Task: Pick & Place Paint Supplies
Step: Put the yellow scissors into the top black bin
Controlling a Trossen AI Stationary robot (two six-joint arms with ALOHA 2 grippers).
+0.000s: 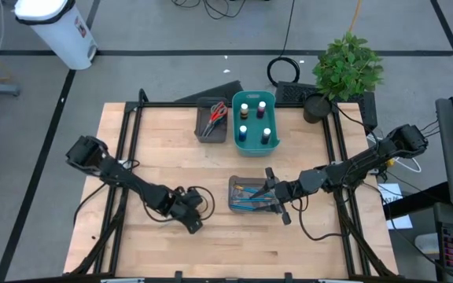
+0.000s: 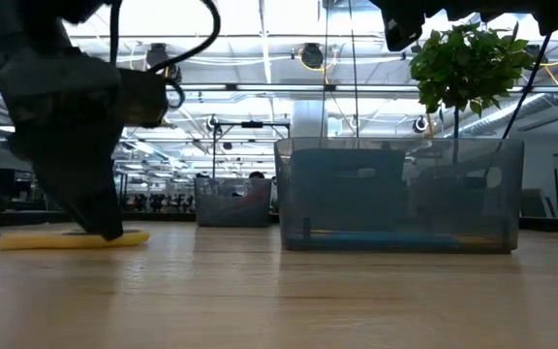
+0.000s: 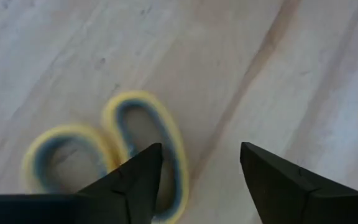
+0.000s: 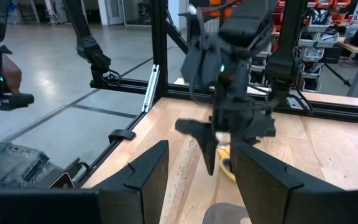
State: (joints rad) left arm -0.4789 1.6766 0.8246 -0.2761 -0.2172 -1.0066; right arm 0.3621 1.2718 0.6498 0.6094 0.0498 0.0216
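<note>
Jaws of my left gripper (image 3: 201, 163) spread over yellow-handled scissors (image 3: 104, 149) flat on desk; centre on handle loop before closing. Right jaws parted, empty.

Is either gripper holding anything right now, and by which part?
Nothing held. Left gripper stands open over the yellow scissors' handles; right gripper is open and empty.

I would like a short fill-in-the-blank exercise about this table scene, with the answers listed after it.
1. The left gripper hangs over scissors with ____ handles.
2. The small paint bottles stand in the ____ plastic bin.
3. The right gripper is beside a dark grey tray holding thin ____.

Answers: yellow; teal; brushes
</note>
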